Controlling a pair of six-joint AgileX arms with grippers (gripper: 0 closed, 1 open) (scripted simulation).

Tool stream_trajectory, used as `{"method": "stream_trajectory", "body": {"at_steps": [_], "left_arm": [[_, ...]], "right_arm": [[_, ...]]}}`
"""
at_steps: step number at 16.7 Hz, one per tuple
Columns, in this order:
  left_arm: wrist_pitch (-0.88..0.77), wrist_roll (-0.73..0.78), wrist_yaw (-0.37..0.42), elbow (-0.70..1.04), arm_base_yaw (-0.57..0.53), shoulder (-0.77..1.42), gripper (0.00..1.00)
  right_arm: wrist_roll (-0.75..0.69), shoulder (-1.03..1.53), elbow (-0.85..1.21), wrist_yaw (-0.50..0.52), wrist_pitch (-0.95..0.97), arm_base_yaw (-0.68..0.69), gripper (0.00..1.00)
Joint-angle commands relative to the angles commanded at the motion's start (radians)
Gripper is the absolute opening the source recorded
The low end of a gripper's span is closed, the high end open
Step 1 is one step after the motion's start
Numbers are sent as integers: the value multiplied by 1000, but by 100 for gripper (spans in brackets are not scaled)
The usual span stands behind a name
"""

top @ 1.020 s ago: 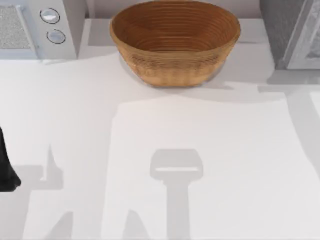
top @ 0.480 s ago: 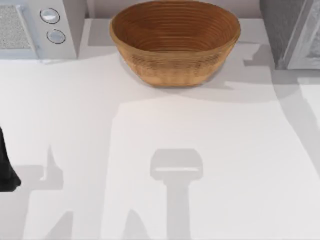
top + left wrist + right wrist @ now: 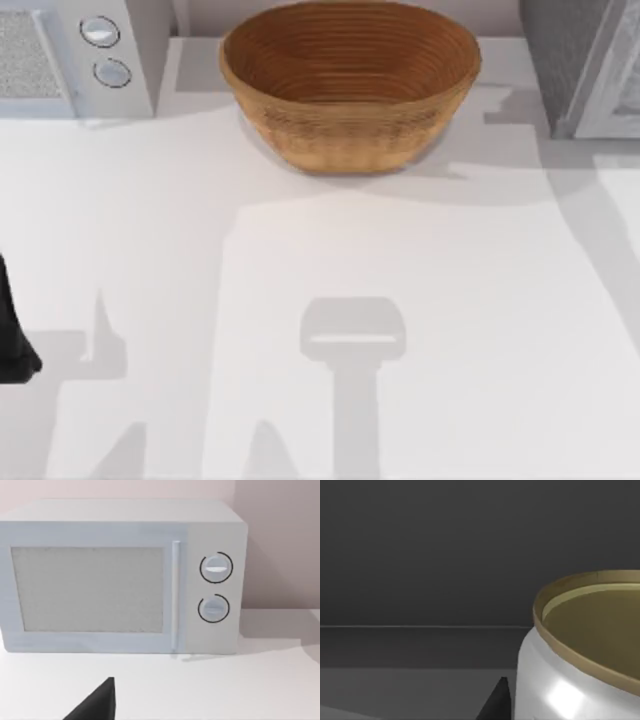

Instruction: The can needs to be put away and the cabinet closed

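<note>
We are looking at the small upright can with the dull gold lid and shiny white wall (image 3: 580, 655), close before our right wrist camera inside a dark grey cabinet interior (image 3: 420, 555). It is likely rigid, light and slick, so we would take it across the side wall below the rim. We cannot tell whether our right gripper is clamped on it, and our left arm (image 3: 12, 330) is parked at the table's left edge.

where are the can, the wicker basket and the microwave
can (image 3: 580, 680): right wrist view, on its silver side wall.
wicker basket (image 3: 345, 140): top view, on its outer front wall.
microwave (image 3: 87, 587): left wrist view, on its door window.
</note>
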Motion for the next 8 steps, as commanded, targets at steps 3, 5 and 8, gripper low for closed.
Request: {"method": "stream_trajectory", "body": {"at_steps": [3,5,8], "left_arm": [[0,0,0,0,0,0,100],[0,0,0,0,0,0,100],[0,0,0,0,0,0,100]], "right_arm": [[2,124,162,-13,-41,-9,0],[3,228,310,-23,-75,-19,0],[3,394,548,-37,-133,-38,0]]}}
